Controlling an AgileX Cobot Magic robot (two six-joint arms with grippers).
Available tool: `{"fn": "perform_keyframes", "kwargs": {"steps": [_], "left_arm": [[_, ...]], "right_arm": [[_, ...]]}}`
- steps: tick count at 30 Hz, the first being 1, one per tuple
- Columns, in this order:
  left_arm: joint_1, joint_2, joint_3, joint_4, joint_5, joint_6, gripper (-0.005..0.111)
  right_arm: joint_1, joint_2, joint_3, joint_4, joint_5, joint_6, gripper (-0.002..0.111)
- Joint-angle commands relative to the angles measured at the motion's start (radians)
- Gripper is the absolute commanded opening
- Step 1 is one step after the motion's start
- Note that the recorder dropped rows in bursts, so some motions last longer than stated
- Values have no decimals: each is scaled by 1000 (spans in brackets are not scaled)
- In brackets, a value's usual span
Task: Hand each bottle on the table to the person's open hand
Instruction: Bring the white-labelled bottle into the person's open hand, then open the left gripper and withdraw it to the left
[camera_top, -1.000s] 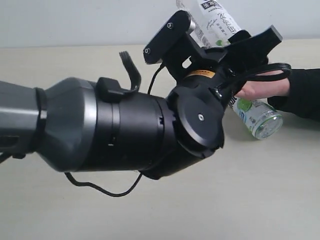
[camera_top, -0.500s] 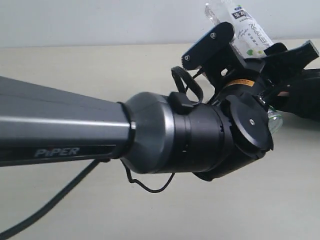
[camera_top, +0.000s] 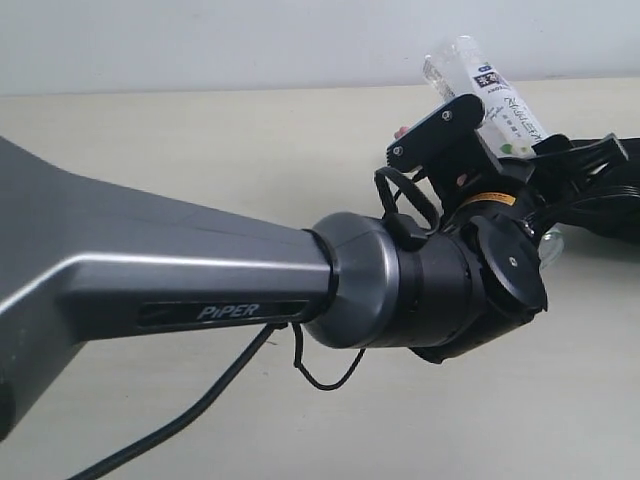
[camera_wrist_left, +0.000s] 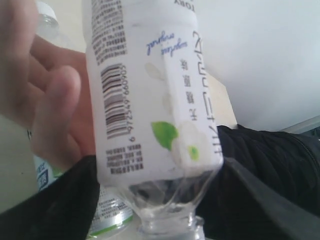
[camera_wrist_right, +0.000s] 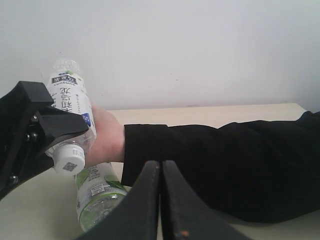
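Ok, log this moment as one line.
left gripper: holds floral bottle at hand | right gripper: shut, empty | second bottle: lying on table by hand

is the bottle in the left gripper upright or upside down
Upside down and tilted: the bottle has its white cap pointing down and its clear base up.

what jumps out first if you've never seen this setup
The robot's big grey arm fills the exterior view, reaching across the table to the right, its left hand gripping a white-label bottle held up beside a person's open palm. Under that palm a second, green-labelled bottle lies on its side, and the right hand sits shut and empty near the black sleeve.
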Motion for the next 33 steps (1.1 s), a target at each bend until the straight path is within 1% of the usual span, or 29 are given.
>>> {"fn": "perform_keyframes", "kwargs": {"steps": [1,8,10,12,15,18,21,33], "left_arm": [[10,1,-5,4,-1,4,0],[18,1,-5,4,-1,4,0],[18,1,-5,4,4,4,5],[18,-1,-5,4,6,4,17],[18,-3,-5,4,8,4,43],[18,-3,-5,4,8,4,66],[18,-3,-5,4,8,4,77],[18,-17,-5,4,27,4,77]], "right_arm": [[-5,-6,4,-4,-4,0,1],[-5,-6,4,-4,-4,0,1],[-5,-6,4,-4,-4,0,1],[-5,-6,4,-4,-4,0,1],[-5,-6,4,-4,-4,0,1],[-5,-6,4,-4,-4,0,1],[-5,-6,4,-4,-4,0,1],[-5,-6,4,-5,-4,0,1]]}}
